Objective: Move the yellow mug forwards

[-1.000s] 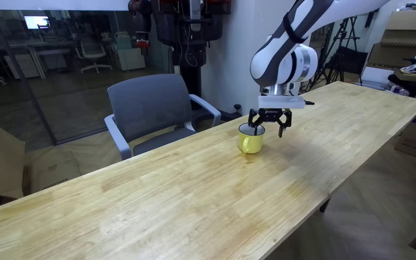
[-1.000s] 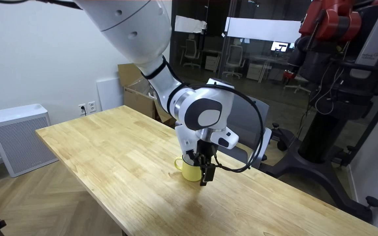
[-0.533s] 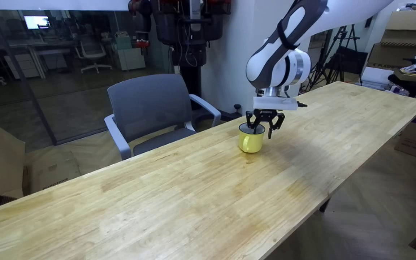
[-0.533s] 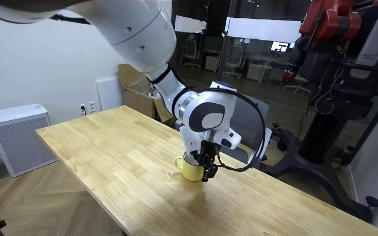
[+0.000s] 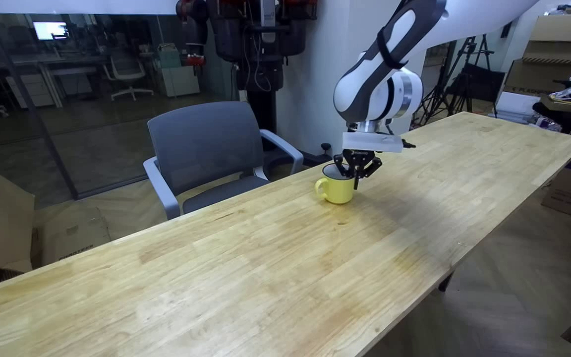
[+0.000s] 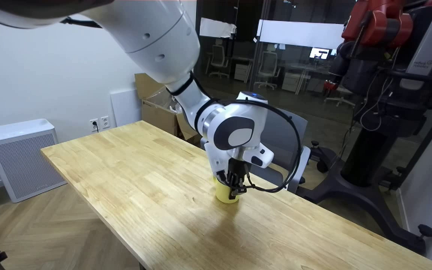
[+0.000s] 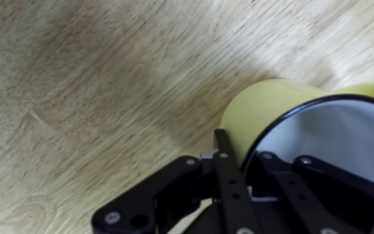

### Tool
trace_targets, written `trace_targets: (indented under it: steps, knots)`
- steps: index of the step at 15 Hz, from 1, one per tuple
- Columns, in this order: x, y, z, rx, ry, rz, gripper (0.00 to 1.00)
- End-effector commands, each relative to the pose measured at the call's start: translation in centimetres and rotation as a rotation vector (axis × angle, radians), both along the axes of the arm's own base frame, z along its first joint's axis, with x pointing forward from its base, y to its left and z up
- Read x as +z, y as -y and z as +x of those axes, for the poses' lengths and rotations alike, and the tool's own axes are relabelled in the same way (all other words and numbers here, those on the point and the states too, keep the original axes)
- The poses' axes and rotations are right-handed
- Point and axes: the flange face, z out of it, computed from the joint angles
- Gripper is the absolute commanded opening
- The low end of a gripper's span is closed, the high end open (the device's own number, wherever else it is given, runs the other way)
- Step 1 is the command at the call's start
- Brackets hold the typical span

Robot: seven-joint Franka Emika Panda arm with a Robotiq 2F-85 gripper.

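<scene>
In our pincer (image 7: 244, 157) we hold the mug (image 5: 338, 190) by its wall, probably so it moves forwards without tipping.

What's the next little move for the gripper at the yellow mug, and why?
I'd probably ease the yellow mug gently forwards: the gripper looks closed on its wall, with the inner finger inside and the outer finger outside.

Brightly lit tabletop (image 5: 206, 270), soft shadow (image 6: 225, 225), dim glass-walled room (image 5: 97, 116), glowing screen (image 5: 50, 30), wrist view slightly blurred
</scene>
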Motion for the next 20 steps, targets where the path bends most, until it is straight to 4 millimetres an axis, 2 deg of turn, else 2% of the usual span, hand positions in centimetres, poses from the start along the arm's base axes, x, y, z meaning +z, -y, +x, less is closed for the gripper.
trace_targets:
  steps: [1,12,17,20]
  knots:
    - [0.0,-0.1,0.7,-0.024,0.019,-0.006,0.02]
    - [0.1,-0.1,0.4,-0.012,-0.047,0.007,0.02]
    - [0.7,0.4,-1.5,-0.055,-0.079,-0.047,0.02]
    - [0.6,0.4,-3.4,-0.107,-0.083,-0.074,0.02]
